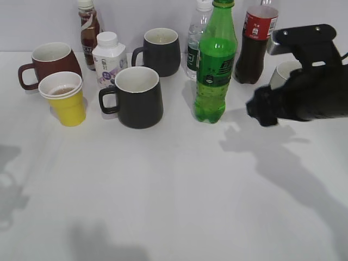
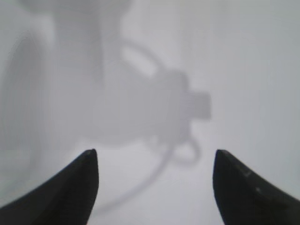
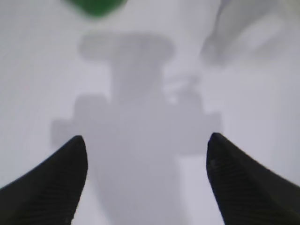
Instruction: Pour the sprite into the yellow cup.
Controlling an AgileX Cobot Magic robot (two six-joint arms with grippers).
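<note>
Sprite upright on white table, centre-right of ext view, green cap cut by top edge of frame; in rt wrist view only a blurred green blob at top edge, prob. its base. Just behind it, clear water bottle, mostly hidden; to its right, dark cola bottle w/ red label, top cropped. Yellow cup well apart from sprite, on far left, upright, white rim, brownish liquid inside, appears stacked w/ a 2nd rim below the first. Touching or nearly touching behind it, dark red mug. Between cup and sprite: black mug in front, white milk carton and brown drink bottle behind, second dark mug further back. Right gripper spread wide, nothing between fingertips, only own shadow on table below; in ext view seen as a black mass right of sprite, near but not touching, fingers not discernible there, partly hiding a pale cup. Left gripper also spread apart, empty, over bare table w/ blurred shadow; arm itself out of ext frame.
</note>
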